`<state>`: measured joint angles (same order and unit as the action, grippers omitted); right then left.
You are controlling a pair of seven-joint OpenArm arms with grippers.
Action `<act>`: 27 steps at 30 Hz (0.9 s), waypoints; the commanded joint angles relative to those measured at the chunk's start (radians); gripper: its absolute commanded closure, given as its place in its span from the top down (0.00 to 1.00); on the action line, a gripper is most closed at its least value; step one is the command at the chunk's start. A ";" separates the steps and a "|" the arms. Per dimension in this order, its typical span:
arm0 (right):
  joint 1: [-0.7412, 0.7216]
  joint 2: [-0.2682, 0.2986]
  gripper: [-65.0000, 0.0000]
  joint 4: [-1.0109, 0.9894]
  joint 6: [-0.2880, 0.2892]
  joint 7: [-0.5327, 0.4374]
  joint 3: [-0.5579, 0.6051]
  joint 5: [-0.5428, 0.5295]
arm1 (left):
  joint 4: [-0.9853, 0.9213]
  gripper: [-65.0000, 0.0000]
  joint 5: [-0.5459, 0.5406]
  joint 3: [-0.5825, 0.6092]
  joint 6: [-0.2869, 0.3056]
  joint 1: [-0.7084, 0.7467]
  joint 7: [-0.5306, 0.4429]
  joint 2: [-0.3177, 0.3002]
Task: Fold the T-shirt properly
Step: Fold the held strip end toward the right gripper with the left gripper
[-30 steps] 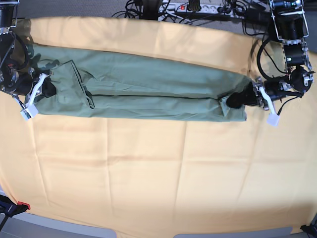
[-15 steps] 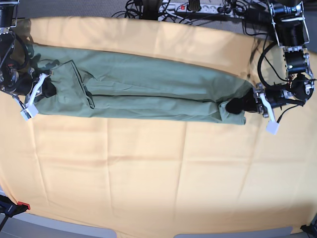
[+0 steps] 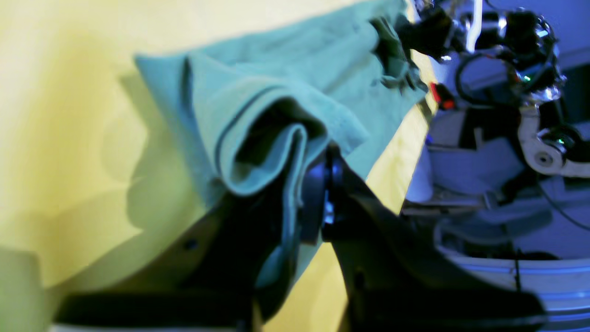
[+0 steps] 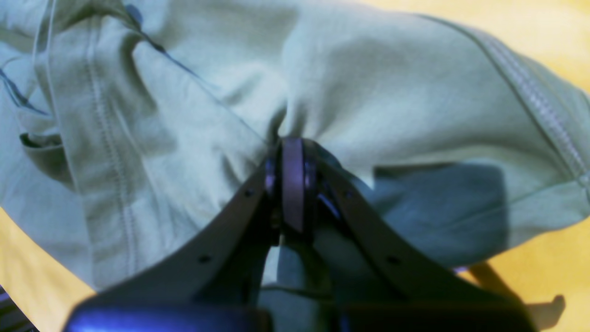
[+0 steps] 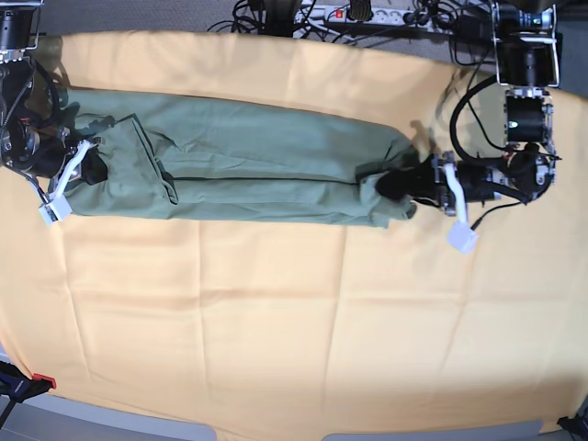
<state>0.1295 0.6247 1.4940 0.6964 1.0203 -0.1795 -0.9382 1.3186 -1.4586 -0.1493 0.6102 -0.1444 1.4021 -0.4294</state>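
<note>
My left gripper (image 5: 390,183) and right gripper (image 5: 90,165) each pinch opposite ends of the T-shirt (image 5: 248,165), stretched on the table cloth (image 5: 276,312).

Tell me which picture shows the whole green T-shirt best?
The base view: the T-shirt lies there end to end, a long folded band on the yellow cloth. The left wrist view shows one bunched, pinched end, with the shirt running on to the far end; the right wrist view shows only the other end's seams close up.

A creased yellow-orange cloth (image 5: 276,322) covers the counter; a power strip (image 5: 367,13) and tangled cables (image 5: 266,14) lie beyond.
</note>
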 commanded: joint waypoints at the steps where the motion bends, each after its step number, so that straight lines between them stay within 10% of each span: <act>1: -0.008 0.004 0.00 0.010 0.002 0.004 0.001 0.001 | 0.017 0.00 -0.025 0.000 0.004 -0.020 -0.006 0.004; 23: -0.008 0.005 0.00 0.010 0.002 0.012 0.001 0.001 | 0.016 0.00 0.122 0.001 0.078 -0.020 -0.093 0.381; 27: -0.008 0.005 0.00 0.010 0.002 0.012 0.001 0.001 | 0.016 0.50 0.090 0.038 0.078 -0.019 -0.090 0.400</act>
<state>0.1291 0.6224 1.4940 0.6968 1.0214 -0.1799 -0.9386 1.3186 -1.3365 -0.1112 0.6819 -0.1444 1.3251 -0.0364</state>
